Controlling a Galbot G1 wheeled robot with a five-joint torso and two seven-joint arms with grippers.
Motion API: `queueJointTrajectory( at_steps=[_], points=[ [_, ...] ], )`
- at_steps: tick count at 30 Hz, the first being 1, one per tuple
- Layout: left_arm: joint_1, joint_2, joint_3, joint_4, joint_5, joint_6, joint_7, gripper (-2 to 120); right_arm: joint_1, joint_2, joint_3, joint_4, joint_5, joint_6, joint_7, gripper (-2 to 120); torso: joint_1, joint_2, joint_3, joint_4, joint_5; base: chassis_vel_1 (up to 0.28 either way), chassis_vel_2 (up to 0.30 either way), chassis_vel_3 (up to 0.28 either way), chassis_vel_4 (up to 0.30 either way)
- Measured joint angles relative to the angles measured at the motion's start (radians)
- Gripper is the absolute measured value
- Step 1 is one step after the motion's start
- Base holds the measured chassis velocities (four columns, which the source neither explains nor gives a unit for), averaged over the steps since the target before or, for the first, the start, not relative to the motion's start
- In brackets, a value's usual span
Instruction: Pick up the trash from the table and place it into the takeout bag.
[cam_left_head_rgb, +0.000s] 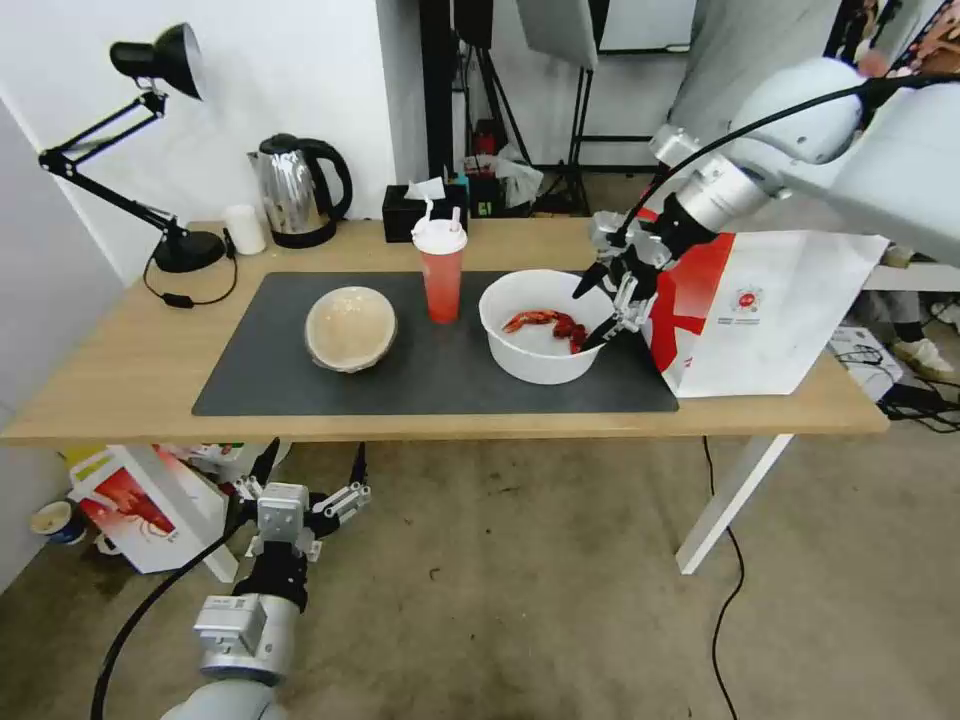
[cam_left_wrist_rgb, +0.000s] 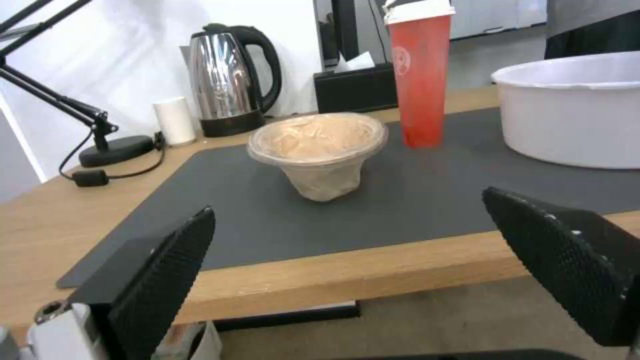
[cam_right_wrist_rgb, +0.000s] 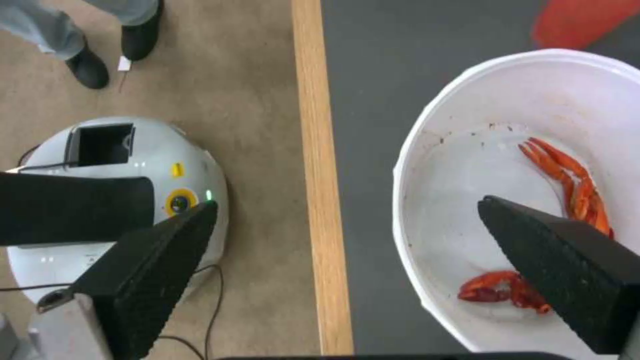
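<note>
On the table (cam_left_head_rgb: 120, 370), a dark mat (cam_left_head_rgb: 270, 385) carries the trash: a tan bowl (cam_left_head_rgb: 350, 327), a red drink cup (cam_left_head_rgb: 440, 272) with lid and straws, and a white bowl (cam_left_head_rgb: 540, 350) holding red shellfish scraps (cam_right_wrist_rgb: 573, 185). The takeout bag (cam_left_head_rgb: 780, 320) stands at the right end. My right gripper (cam_left_head_rgb: 588, 318) is open and straddles the white bowl's right rim (cam_right_wrist_rgb: 400, 200), one finger over the inside, one outside. My left gripper (cam_left_head_rgb: 300, 505) hangs open just in front of the table's front edge, facing the tan bowl (cam_left_wrist_rgb: 319, 150).
Along the back stand a black desk lamp (cam_left_head_rgb: 150, 150), a small white cup (cam_left_head_rgb: 245, 230), a kettle (cam_left_head_rgb: 300, 190) and a black tissue box (cam_left_head_rgb: 420, 212). A white-and-red box (cam_left_head_rgb: 140, 505) sits on the floor under the left end. Cables run by the right table leg (cam_left_head_rgb: 735, 490).
</note>
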Motion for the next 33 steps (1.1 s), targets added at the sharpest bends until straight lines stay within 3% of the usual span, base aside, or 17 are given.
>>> queueJointTrajectory(
  at_steps=[18,33],
  points=[
    [0.000,0.000,0.000,0.000,0.000,0.000,0.000,100,-0.034,0.084,0.005,-0.122,-0.067,-0.003,-0.052,100,0.000,0.000,0.000,0.0000,0.0000,0.000,0.000,0.000,0.000],
    [0.000,0.000,0.000,0.000,0.000,0.000,0.000,100,0.016,0.095,-0.041,-0.105,-0.070,-0.012,-0.137,100,0.000,0.000,0.000,-0.0001,0.0000,0.000,0.000,0.000,0.000]
  ],
)
